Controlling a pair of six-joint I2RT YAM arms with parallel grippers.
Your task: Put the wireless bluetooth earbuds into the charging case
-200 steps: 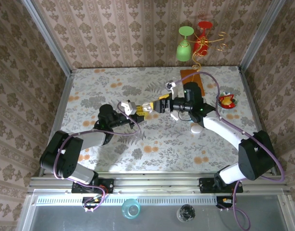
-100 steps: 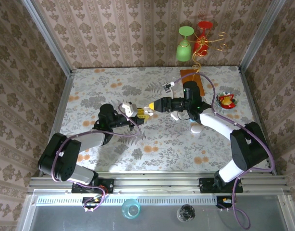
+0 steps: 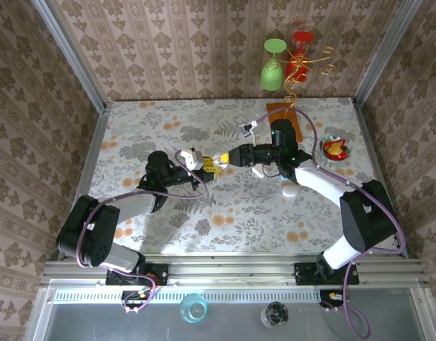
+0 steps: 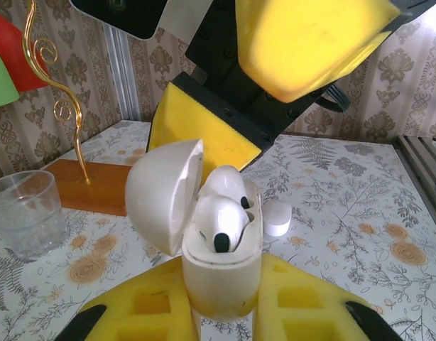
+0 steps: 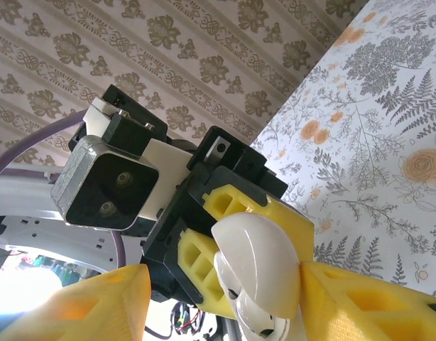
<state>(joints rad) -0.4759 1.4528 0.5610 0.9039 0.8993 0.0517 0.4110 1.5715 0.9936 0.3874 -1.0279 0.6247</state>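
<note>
Entry 1, left gripper: its fingers are closed tight on the lower body of the charging case, with 1 yellow finger on each side. The case is held clear of the table, roughly mid-table. It stands upright with its mouth up, and the lid is swung open toward the far side.

Entry 2, right gripper: it reaches in from the right with its jaws apart, straddling the open lid. In the right wrist view, 1 finger touches the side of the lid. The other finger stands off it with a clear gap. It carries nothing of its own.

Entry 3, earbuds: 2 white earbuds sit in the case, 1 behind the other in its wells.
- Their long axis is near vertical. The stems go down inside the case and are hidden, and the rounded heads rise above the rim.
- The earbud nearer the left wrist sits a little lower in the view. A dark oval patch on its head faces the left wrist camera.
- The second is tucked close to the hollow of the lid.

Entry 4, position: the earbuds sit just above and past the left fingertips, and beside the lid that the right fingers flank. I cannot tell whether a right finger touches an earbud.

A small white piece lies on the table to the right of the case.
</note>
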